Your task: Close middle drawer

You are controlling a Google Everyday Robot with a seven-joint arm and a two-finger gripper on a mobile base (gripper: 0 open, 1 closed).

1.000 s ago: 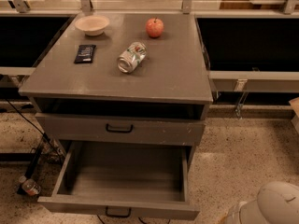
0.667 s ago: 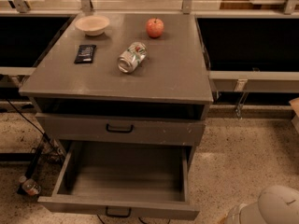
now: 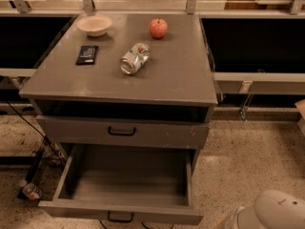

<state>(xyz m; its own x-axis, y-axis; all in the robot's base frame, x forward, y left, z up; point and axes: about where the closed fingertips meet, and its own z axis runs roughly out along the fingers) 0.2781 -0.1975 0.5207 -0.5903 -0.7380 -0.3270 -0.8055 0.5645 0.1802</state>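
Over the last second nothing but my arm had moved: the middle drawer [image 3: 143,213] stood pulled far out at 6 o'clock in the view, its box empty and its small black handle [image 3: 120,217] at the bottom edge, just as it had a second earlier. The drawer above it [image 3: 162,133] sat almost shut. On the cabinet top [image 3: 186,80] the bowl [image 3: 94,25], apple [image 3: 158,27], can [image 3: 135,58] and dark packet [image 3: 87,54] lay where they had been. The gripper was out of view, so whether it was open or closed could not be told; only a white rounded robot part [image 3: 274,211] showed at 5 o'clock. By my judgement the closing push had not begun.
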